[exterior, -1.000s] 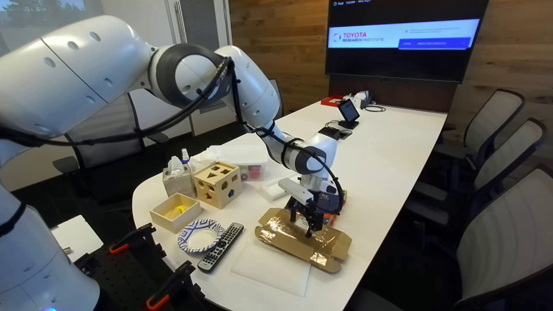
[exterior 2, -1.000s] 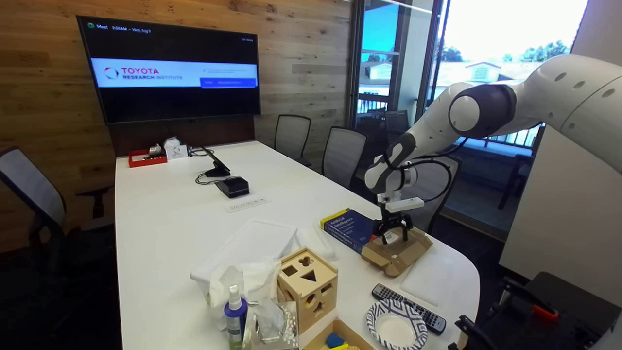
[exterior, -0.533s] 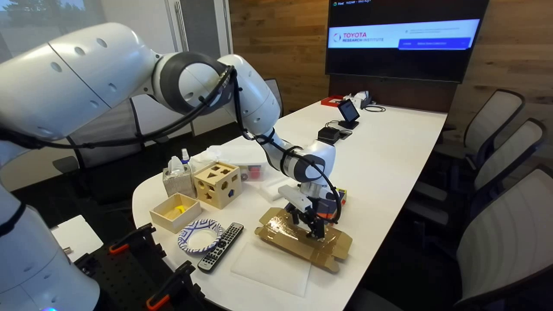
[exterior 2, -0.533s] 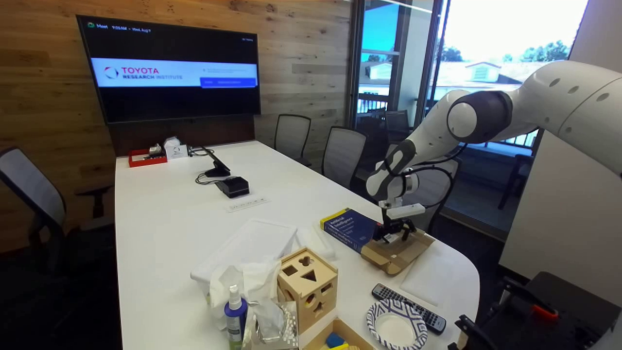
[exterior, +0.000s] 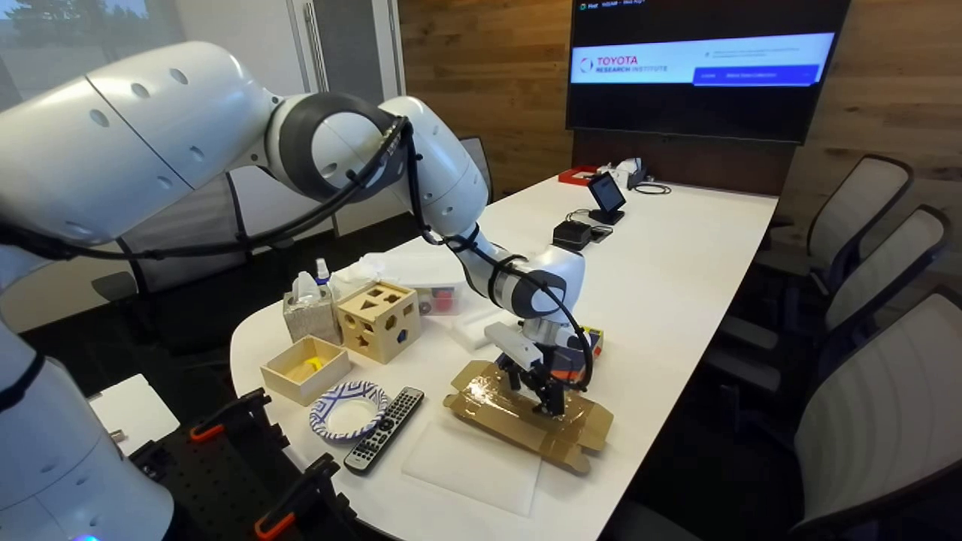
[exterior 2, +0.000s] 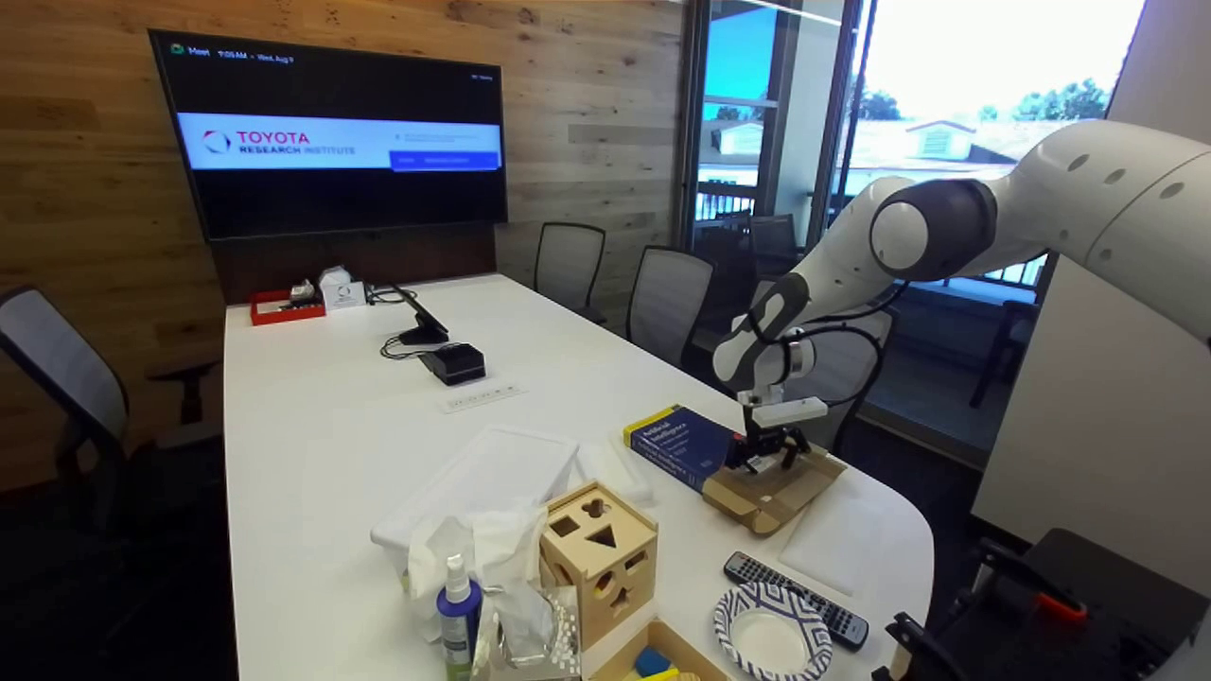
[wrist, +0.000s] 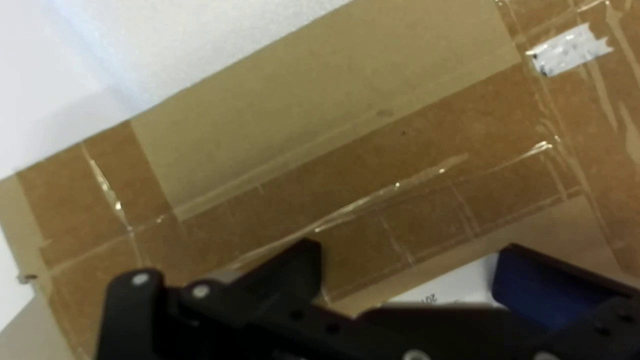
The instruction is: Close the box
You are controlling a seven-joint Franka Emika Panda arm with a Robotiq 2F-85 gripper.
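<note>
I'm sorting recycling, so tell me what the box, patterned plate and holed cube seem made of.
Box: matt brown cardboard, by its creased flaps, with glossy, glinting tape. Plate: likely paper, given its printed pattern; coating unclear. Cube: probably matt wood, from its pale tan colour.

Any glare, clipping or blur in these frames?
Window blown white at its top in an exterior view; glints on the box in an exterior view; in the wrist view, thin glints along tape creases, pincer dark and slightly soft.
</note>
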